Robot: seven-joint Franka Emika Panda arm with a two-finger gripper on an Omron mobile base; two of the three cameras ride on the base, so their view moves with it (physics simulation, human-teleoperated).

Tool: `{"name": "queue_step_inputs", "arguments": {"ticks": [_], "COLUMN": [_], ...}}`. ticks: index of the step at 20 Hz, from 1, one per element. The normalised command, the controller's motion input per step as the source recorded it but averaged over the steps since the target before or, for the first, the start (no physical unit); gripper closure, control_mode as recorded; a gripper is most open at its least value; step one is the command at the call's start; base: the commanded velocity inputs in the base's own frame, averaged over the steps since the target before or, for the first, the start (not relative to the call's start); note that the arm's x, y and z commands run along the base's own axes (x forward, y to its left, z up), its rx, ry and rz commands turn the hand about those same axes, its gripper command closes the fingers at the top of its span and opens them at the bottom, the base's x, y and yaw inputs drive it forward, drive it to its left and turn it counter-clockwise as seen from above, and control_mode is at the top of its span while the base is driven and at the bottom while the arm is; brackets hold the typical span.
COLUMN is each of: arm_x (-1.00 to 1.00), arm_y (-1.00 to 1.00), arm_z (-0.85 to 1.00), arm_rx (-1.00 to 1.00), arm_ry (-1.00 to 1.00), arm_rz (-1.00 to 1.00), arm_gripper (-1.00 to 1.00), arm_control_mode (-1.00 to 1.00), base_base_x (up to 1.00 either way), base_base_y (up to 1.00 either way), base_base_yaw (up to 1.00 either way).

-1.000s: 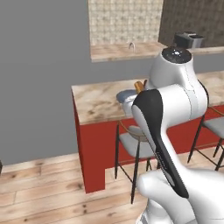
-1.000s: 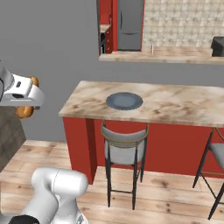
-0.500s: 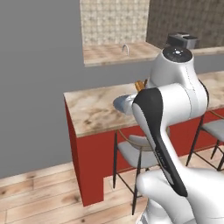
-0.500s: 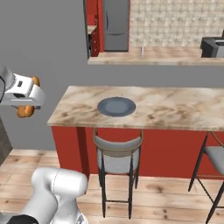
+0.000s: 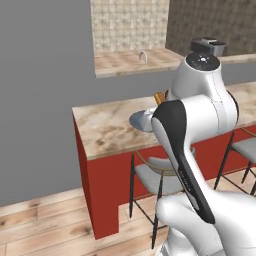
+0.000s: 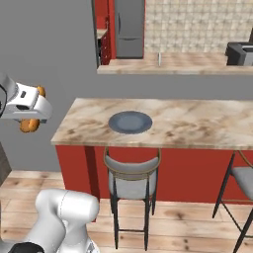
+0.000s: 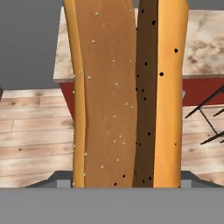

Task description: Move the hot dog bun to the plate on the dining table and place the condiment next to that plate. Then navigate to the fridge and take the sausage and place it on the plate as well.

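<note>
My gripper (image 6: 30,116) is shut on the hot dog bun (image 6: 28,125), held in the air to the left of the dining table (image 6: 197,123). In the hand view the tan-yellow bun (image 7: 127,96) stands lengthwise with its split facing the camera, and the table corner (image 7: 205,39) lies behind it. The blue-grey plate (image 6: 130,122) lies bare near the table's left end. In the left base view the arm hides most of the plate (image 5: 137,120), and a tip of the bun (image 5: 159,97) peeks out beside it. The grey fridge (image 6: 129,27) stands far back.
Two metal stools (image 6: 131,173) (image 6: 242,178) stand against the table's red base. Behind the table runs a counter with a faucet (image 6: 159,58) and a dark toaster (image 6: 239,52). A grey wall closes the left side. Wooden floor lies before the table.
The base has driven closer to the dining table, so both base views have shifted and the table looks larger. The bun stays in the gripper.
</note>
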Motion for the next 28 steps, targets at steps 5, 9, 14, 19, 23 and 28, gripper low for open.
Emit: {"name": "queue_step_inputs", "arguments": {"ticks": [5, 9, 14, 19, 23, 28], "arm_x": [0.00, 0.00, 0.00, 0.00, 0.09, 0.58], "arm_y": [0.00, 0.00, 0.00, 0.00, -0.02, -0.23], "arm_z": [0.00, 0.00, 0.00, 0.00, 0.00, -0.06], "arm_rx": [0.00, 0.00, 0.00, 0.00, 0.03, 0.00], "arm_ry": [0.00, 0.00, 0.00, 0.00, 0.01, 0.04], "arm_rz": [0.00, 0.00, 0.00, 0.00, 0.00, -0.15], "arm_gripper": [1.00, 1.00, 1.00, 1.00, 1.00, 1.00], "arm_control_mode": [1.00, 1.00, 1.00, 1.00, -1.00, -1.00], "base_base_x": [0.36, 0.63, 0.67, 0.40, 0.06, 0.00], "base_base_y": [-0.18, -0.06, 0.00, 0.00, 0.00, 0.00], "base_base_yaw": [0.00, 0.01, 0.05, 0.07, 0.01, 0.00]}}
